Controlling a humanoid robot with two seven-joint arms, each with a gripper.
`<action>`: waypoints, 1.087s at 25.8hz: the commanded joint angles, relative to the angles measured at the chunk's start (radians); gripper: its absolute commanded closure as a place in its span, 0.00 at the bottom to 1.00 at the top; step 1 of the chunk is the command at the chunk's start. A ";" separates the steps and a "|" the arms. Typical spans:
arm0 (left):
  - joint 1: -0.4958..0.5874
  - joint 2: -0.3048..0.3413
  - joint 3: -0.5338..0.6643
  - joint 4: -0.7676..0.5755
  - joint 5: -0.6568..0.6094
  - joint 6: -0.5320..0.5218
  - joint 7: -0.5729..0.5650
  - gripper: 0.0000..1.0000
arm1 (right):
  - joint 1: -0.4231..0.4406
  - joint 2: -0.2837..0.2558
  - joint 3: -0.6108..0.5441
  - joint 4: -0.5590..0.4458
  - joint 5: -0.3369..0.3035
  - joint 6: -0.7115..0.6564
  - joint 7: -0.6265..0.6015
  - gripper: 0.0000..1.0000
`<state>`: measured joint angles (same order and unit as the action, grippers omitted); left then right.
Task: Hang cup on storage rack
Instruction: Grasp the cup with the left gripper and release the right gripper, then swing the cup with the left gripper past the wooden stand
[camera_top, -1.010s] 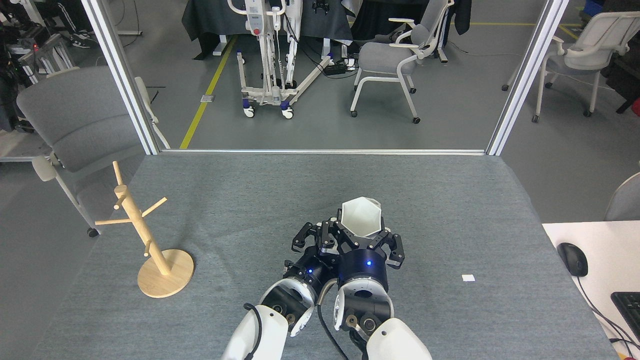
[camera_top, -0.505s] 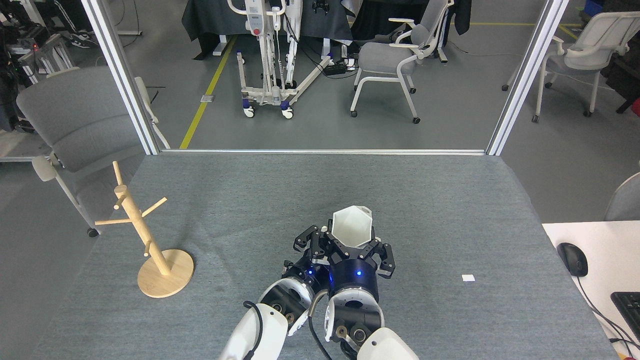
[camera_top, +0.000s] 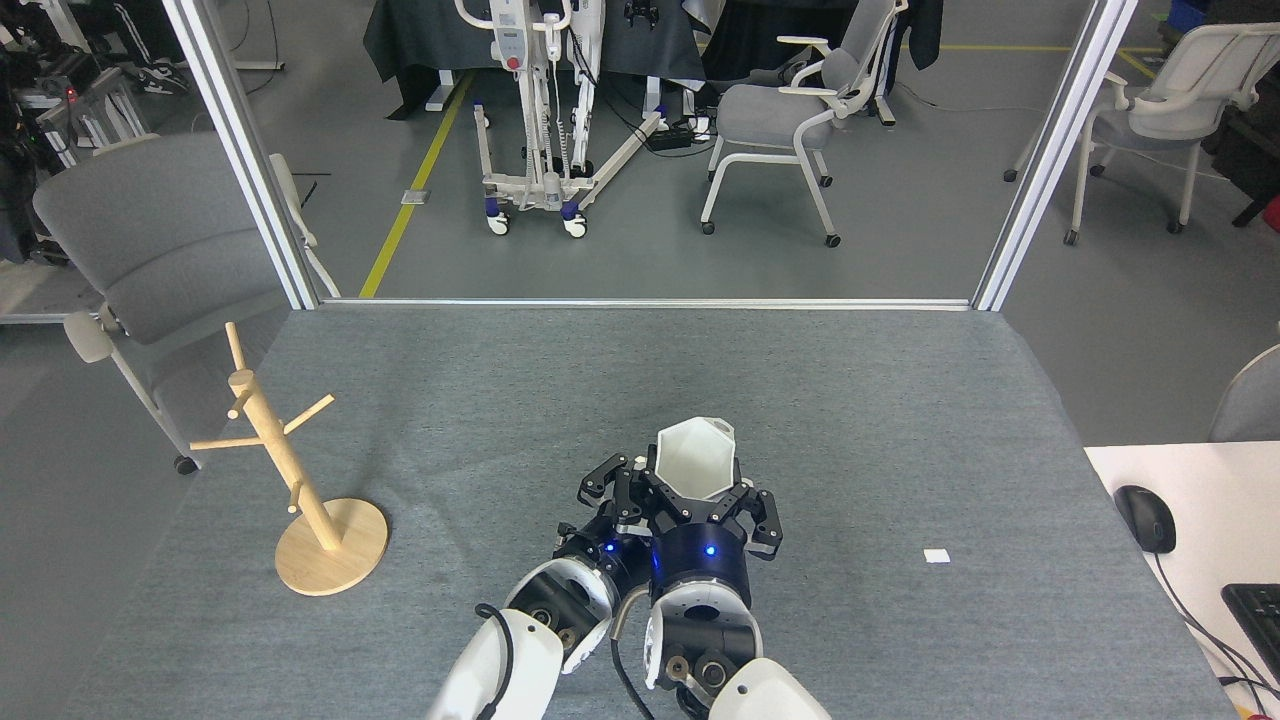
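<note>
Nearest the view, two white arms are seen coming up from the bottom edge, side by side over the grey table (camera_top: 900, 400). The right gripper (camera_top: 698, 493) is opened around the cup (camera_top: 695, 458), its black fingers (camera_top: 748, 502) spread at the cup's lower sides; the cup is held with its hexagonal mouth open toward the view and tilted slightly away. The left gripper (camera_top: 612, 482) is pressed in just beside the right one, at the cup's left side, and whether its fingers are clenched or released cannot be told. A small white scrap (camera_top: 936, 556) is seen on the table to the right. The rack (camera_top: 290, 470) is stood well apart at the table's left edge, its pegs bare. A mouse (camera_top: 1145, 518) lies on a white desk at far right. Beyond the table, chairs and a wheeled lift (camera_top: 540, 110) are seen on the floor.
</note>
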<state>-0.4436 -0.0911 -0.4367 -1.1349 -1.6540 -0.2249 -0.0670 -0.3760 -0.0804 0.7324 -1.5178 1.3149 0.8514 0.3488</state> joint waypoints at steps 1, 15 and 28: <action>0.003 0.020 0.006 -0.003 0.000 0.016 -0.005 1.00 | -0.001 -0.002 -0.011 0.001 0.000 0.014 -0.007 0.02; 0.214 0.168 0.033 -0.223 -0.001 0.022 0.003 1.00 | -0.012 -0.001 -0.025 -0.001 -0.002 -0.018 -0.185 0.01; 0.709 0.309 0.414 -0.589 -0.003 0.019 0.121 1.00 | 0.035 -0.081 -0.533 0.025 -0.016 -0.701 -0.444 0.01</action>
<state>0.1850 0.2005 -0.1337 -1.7056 -1.6553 -0.2079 0.0023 -0.3714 -0.1303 0.4104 -1.5136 1.2982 0.4297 -0.0893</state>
